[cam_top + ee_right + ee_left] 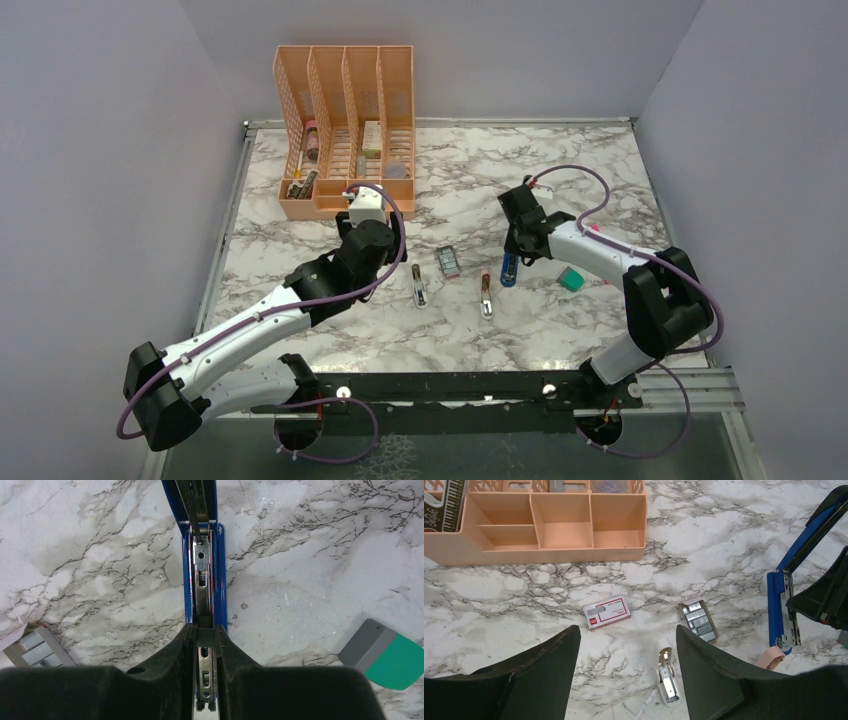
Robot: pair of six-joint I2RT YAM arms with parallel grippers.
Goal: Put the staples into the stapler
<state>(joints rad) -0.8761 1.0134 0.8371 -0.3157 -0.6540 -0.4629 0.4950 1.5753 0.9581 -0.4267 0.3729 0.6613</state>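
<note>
On marble (724, 530), open staples tray (698, 621) (full) — left jaws wide, right jaws gripping staples over stapler (201, 580).

The blue stapler (775, 605) lies hinged open on the table (724, 540), its metal channel exposed. Silver staples (698, 621) fill an open tray nearby, with the red-white sleeve (606, 612) beside it.

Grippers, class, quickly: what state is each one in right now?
Left gripper: open, holding nothing.
Right gripper: shut on a small strip of staples, at the stapler's opened metal rail.
</note>
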